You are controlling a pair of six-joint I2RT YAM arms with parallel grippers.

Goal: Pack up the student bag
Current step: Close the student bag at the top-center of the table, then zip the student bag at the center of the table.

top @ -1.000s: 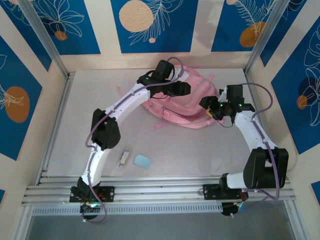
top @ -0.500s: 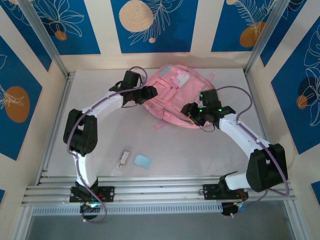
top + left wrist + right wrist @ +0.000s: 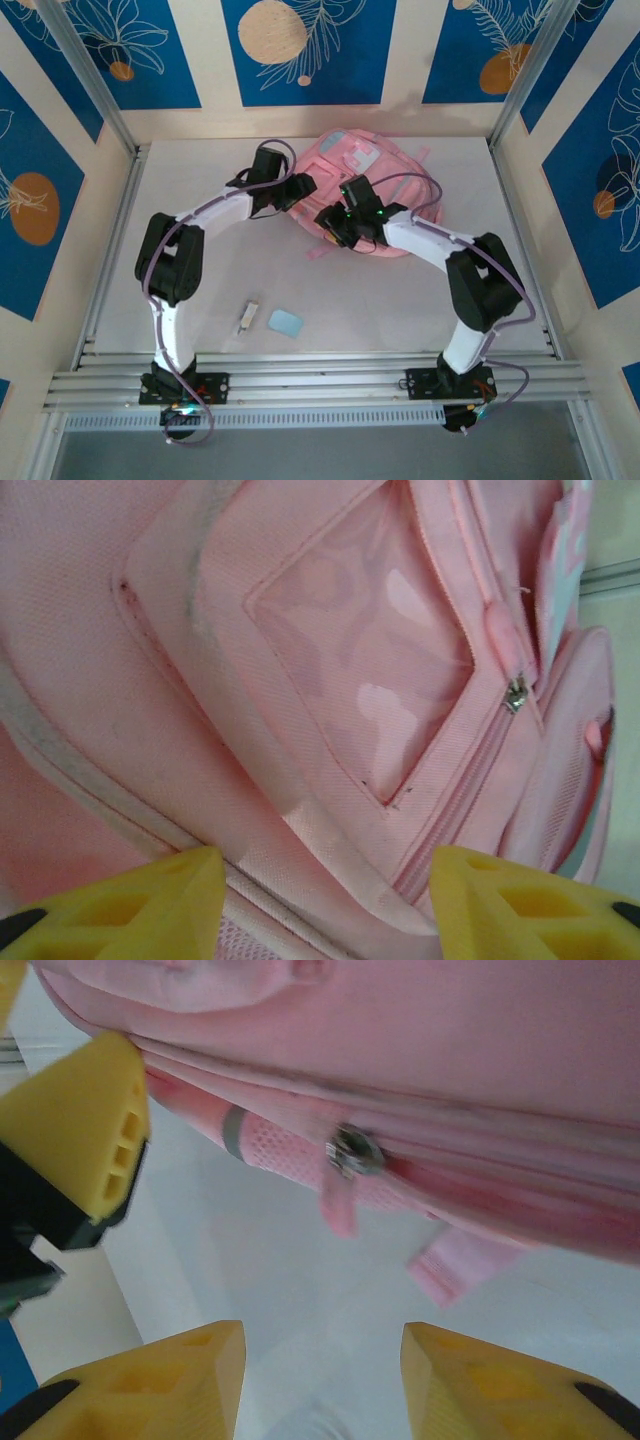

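The pink student bag (image 3: 385,170) lies flat at the back middle of the table, pockets and pale patch facing up. My left gripper (image 3: 304,187) is at the bag's left side, open, its yellow fingertips (image 3: 150,895) spread wide against a pocket seam of the bag (image 3: 330,660). My right gripper (image 3: 331,222) is low at the bag's near-left edge, open over bare table (image 3: 322,1370). Just beyond it hang a metal zipper pull (image 3: 350,1152) with a pink tab and a loose strap end (image 3: 455,1265). The left gripper's yellow finger (image 3: 85,1130) shows close beside it.
A small pale oblong item (image 3: 248,318) and a flat light-blue piece (image 3: 285,322) lie near the table's front left. A loose pink strap (image 3: 322,251) trails off the bag's near edge. Blue patterned walls and metal posts enclose the table.
The right gripper has swept left along the bag's near edge to its left corner. The left arm drew back from over the bag to its left side a second ago and is still moving slowly there.
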